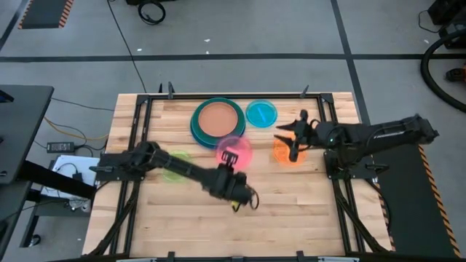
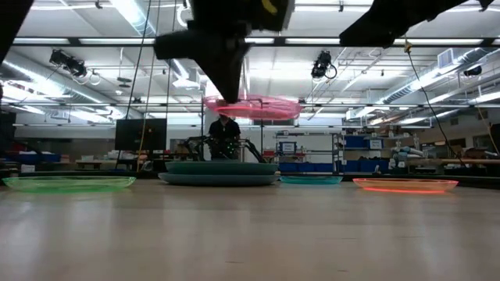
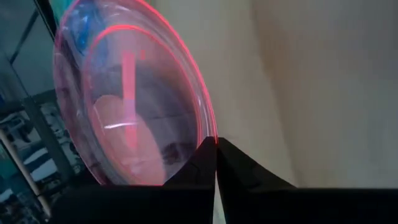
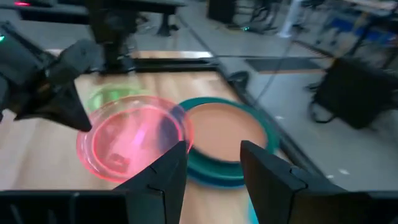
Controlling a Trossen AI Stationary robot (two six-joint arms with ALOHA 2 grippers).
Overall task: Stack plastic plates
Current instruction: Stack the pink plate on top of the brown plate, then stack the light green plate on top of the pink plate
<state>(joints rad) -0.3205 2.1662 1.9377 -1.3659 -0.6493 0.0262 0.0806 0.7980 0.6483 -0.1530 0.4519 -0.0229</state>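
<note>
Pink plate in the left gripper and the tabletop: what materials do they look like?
Pink plate: looks like thin translucent plastic, glossy; the left gripper and background show through it and its rim glows. Tabletop: looks like butcher-block wood, light planks with visible seams and a matte finish.

The pink plate [image 1: 233,151] is shiny, see-through plastic. The counter [image 1: 291,204] is smooth, pale wood.

1 pink plate [image 1: 233,151], 1 green [image 1: 175,161], 1 orange [image 1: 285,153], 1 cyan [image 1: 261,113], 1 tan [image 1: 220,119] on teal stack [image 1: 196,124], 2 arms
</note>
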